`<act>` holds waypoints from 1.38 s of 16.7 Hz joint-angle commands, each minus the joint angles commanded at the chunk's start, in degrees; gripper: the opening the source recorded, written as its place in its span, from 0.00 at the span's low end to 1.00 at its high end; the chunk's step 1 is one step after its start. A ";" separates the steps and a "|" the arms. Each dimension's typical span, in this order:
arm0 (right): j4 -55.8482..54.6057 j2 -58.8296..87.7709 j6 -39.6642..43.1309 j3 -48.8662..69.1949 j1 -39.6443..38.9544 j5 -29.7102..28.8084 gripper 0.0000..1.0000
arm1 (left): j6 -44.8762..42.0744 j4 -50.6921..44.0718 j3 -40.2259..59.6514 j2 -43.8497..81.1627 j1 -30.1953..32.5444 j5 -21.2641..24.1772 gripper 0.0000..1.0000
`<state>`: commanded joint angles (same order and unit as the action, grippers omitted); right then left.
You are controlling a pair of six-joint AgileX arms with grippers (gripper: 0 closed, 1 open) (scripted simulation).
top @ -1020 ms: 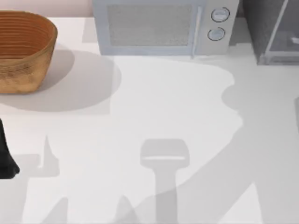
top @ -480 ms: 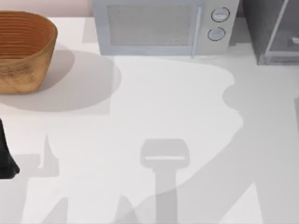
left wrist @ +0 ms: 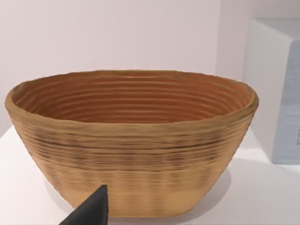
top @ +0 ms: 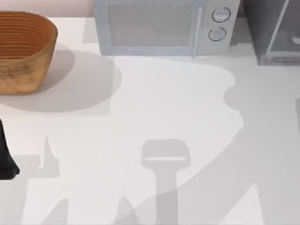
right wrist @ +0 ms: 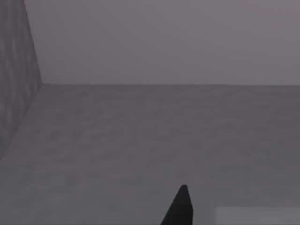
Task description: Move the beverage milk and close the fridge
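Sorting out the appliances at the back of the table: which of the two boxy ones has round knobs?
The light-grey microwave, at the back middle of the table: two round knobs sit beside its door. The dark-grey fridge, at the back right corner, has a translucent door and no knobs visible.

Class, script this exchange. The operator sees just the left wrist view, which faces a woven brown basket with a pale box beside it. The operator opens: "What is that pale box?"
Observer: From above, it is a light-grey microwave with two round knobs at the right of its front.
Operator: What stands past it?
Observer: A large dark-grey fridge with a translucent door, at the far right corner of the white table.
Operator: Where is my arm?
Observer: The left arm sits at the table's left edge, towards the near side from the woven brown basket.
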<state>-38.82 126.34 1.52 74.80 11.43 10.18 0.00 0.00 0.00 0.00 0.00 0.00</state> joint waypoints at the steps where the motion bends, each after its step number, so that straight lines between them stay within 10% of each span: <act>1: 0.00 0.00 0.00 0.00 0.00 0.00 0.75 | 0.00 0.00 0.00 0.00 0.00 0.00 1.00; 5: 0.00 0.00 0.00 0.00 0.00 0.00 1.00 | 0.00 0.00 0.00 0.00 0.00 0.00 1.00; 23: 8.49 -26.69 -1.14 -15.93 -1.93 -2.48 1.00 | 0.00 0.00 0.00 0.00 0.00 0.00 1.00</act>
<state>-30.34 99.65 0.38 58.87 9.50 7.70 0.00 0.00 0.00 0.00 0.00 0.00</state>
